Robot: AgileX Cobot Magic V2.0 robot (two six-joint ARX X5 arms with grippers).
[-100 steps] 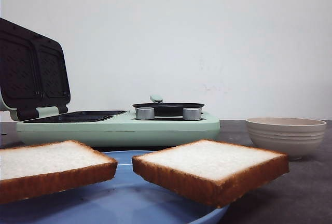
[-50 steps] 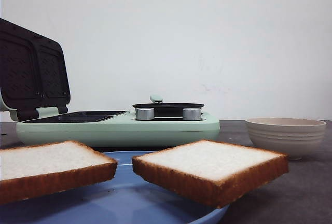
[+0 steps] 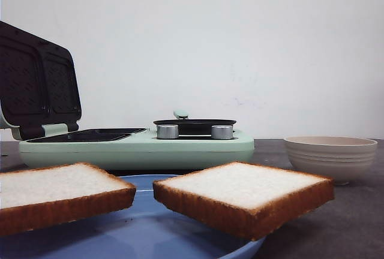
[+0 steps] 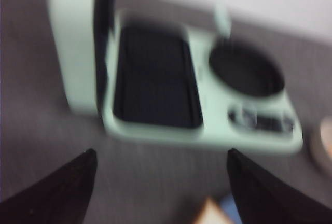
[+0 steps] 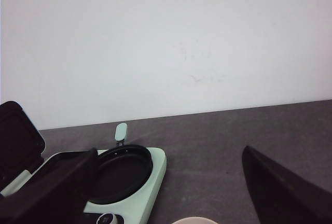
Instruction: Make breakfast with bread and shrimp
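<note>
Two thick slices of white bread with brown crust lie on a blue plate at the front: one slice on the left, one slice on the right. A corner of bread shows in the blurred left wrist view. The shrimp is not in view. My left gripper is open and empty, above the table in front of the green breakfast maker. My right gripper is open and empty, high up, to the right of the round pan. Neither gripper shows in the front view.
The pale green breakfast maker stands behind the plate, its lid open upright on the left, with a flat dark grill and a round black pan. A beige bowl stands on the right; its rim shows in the right wrist view.
</note>
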